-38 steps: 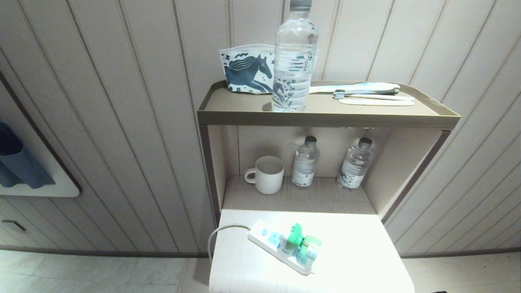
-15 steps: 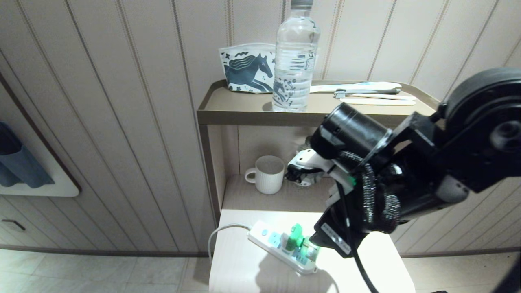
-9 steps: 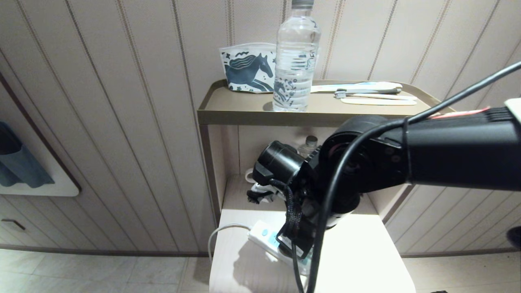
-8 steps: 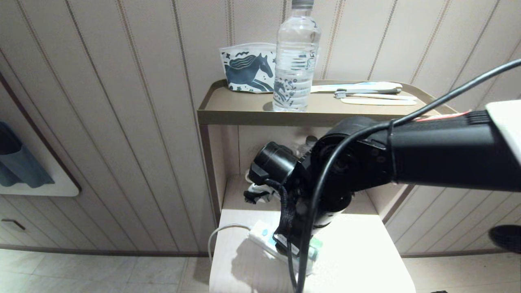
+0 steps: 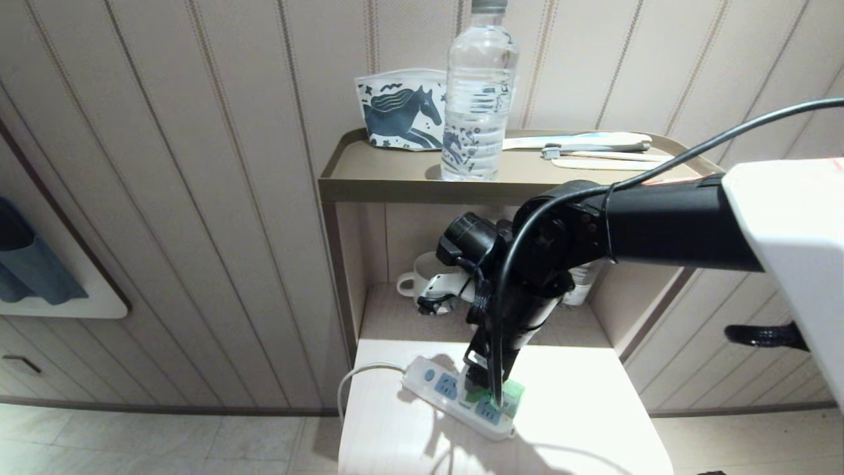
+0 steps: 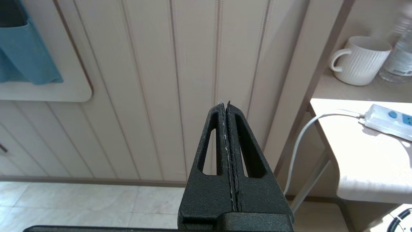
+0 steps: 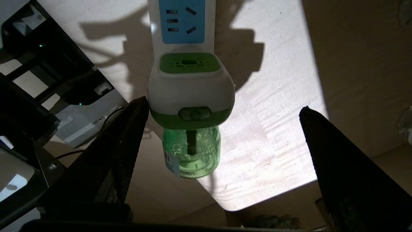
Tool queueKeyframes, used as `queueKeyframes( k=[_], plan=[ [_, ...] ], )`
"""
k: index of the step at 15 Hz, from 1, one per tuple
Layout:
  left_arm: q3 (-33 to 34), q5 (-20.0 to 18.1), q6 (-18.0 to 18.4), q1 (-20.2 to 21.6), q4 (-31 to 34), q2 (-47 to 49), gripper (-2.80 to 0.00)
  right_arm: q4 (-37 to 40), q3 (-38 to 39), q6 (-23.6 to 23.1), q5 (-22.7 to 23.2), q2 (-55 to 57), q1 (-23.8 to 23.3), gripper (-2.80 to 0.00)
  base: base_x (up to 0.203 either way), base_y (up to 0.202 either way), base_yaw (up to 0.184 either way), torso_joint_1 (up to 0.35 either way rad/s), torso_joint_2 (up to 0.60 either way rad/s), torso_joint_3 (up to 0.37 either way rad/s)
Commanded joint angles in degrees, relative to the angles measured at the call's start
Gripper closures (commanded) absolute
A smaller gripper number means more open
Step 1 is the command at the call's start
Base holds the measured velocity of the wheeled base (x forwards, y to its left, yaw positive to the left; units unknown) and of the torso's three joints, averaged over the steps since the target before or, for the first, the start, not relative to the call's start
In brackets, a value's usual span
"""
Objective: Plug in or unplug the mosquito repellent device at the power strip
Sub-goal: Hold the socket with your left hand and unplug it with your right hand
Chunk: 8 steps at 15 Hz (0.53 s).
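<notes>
the mosquito repellent device [image 7: 191,93] sits plugged into the power strip [image 7: 182,24], which lies on a pale bench [image 5: 580,422] below a wall shelf. its white body and green vent top face up, and its green liquid bottle juts out past the strip's end. the right claw [image 7: 222,151] hangs just above it, released wide, one finger on each side of the device; the near finger looks very close to the white body, the other well apart. nothing is grasped.

the step in hand seems to be unplugging: the approach looks done and the grip is not yet made. the next move calls for centring the fingers on the white body, clenching there and not on the bottle, then pulling straight off the socket so the prongs do not bind and the light strip does not lift with them.

the left claw [image 6: 227,151] is clenched empty, parked off to the side near the wall. a white mug [image 5: 422,280] stands in the niche behind, and a tall water bottle [image 5: 477,99] and horse-print pouch [image 5: 399,112] sit on the shelf above. the arm's black cable [image 5: 498,343] dangles over the strip.
</notes>
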Motion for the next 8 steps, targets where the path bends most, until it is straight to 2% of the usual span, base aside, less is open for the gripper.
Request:
queueKeyframes(
  k=[1, 8],
  plan=[
    [0.0, 0.0, 0.0, 0.0, 0.0, 0.0, 0.0, 0.2, -0.8, -0.4, 2.5, 2.0, -0.3, -2.8, 0.0, 0.0, 0.0, 0.0, 0.0, 0.0],
    [0.0, 0.0, 0.0, 0.0, 0.0, 0.0, 0.0, 0.1, -0.2, -1.5, 4.6, 4.0, 0.0, -2.8, 0.0, 0.0, 0.0, 0.0, 0.0, 0.0]
  ],
)
